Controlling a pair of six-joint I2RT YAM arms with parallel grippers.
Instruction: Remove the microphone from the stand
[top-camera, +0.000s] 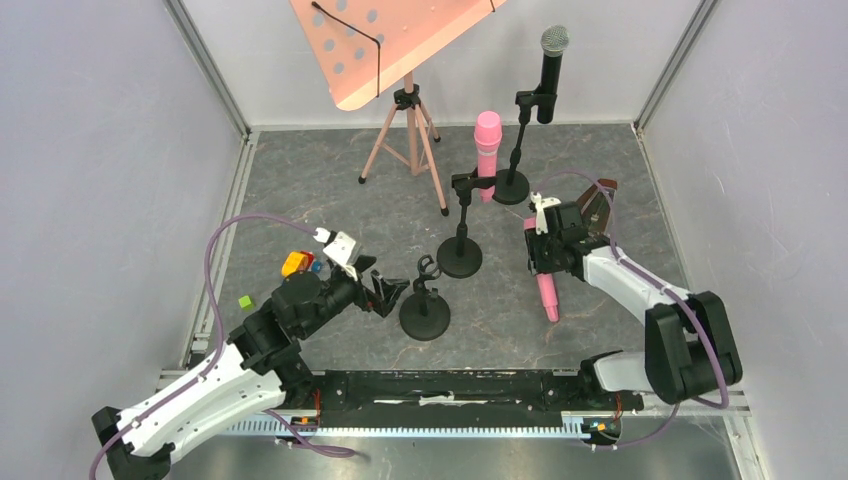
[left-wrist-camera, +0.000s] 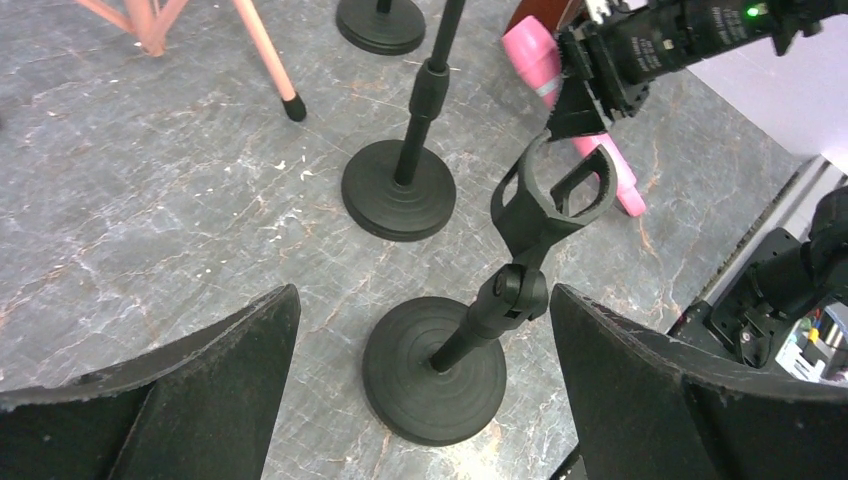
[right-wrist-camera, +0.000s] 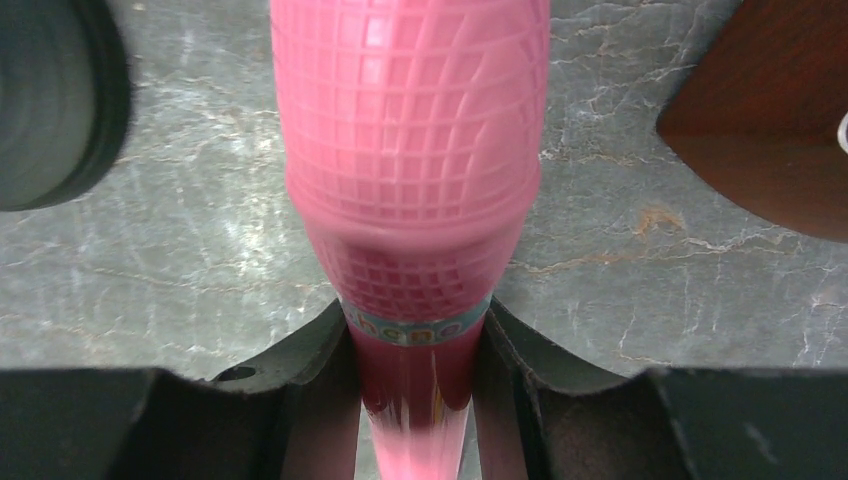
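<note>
Pink microphone (top-camera: 548, 292) is clamped by its handle in the right tool (right-wrist-camera: 415, 340), right of the empty stand (left-wrist-camera: 512, 290). Its long axis runs near-to-far over the table (top-camera: 300, 180), head pointing away from the arms. The left tool (top-camera: 385, 295) gapes wide.

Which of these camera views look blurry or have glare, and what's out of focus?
Right wrist view: the pink microphone fills the frame, its handle at the right pincer soft with a glossy streak, the stand base at left blurred. Left wrist view: floor and empty stand sharp, left pincer dark. Top view: even light, faint shadows.
</note>
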